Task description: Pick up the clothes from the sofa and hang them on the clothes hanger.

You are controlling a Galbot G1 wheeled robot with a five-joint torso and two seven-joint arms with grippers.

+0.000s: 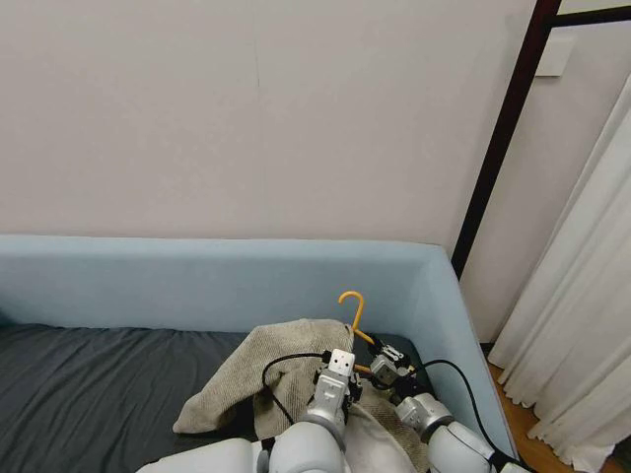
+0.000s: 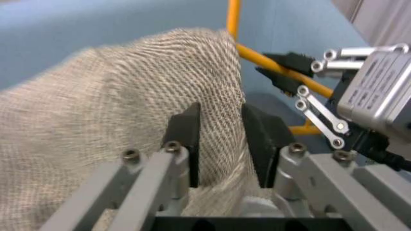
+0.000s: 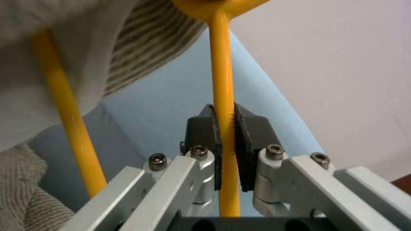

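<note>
A beige knitted garment point(image 1: 258, 372) lies draped over a yellow hanger point(image 1: 353, 315) at the right end of the sofa point(image 1: 197, 286). My left gripper point(image 1: 340, 374) is opening around a fold of the garment point(image 2: 128, 106), its black fingers point(image 2: 186, 139) on both sides of the cloth. Just to its right, my right gripper point(image 1: 389, 367) is shut on a bar of the yellow hanger point(image 3: 223, 96), black pads point(image 3: 247, 139) clamped on both sides. In the left wrist view the right gripper point(image 2: 289, 67) grips the hanger bar point(image 2: 257, 55) beside the cloth.
The sofa has a light blue backrest and arm point(image 1: 439, 305) and a dark grey seat point(image 1: 89, 394). A dark rack pole point(image 1: 498, 148) rises behind the sofa's right end. White curtains point(image 1: 582, 325) hang at the far right over a wooden floor.
</note>
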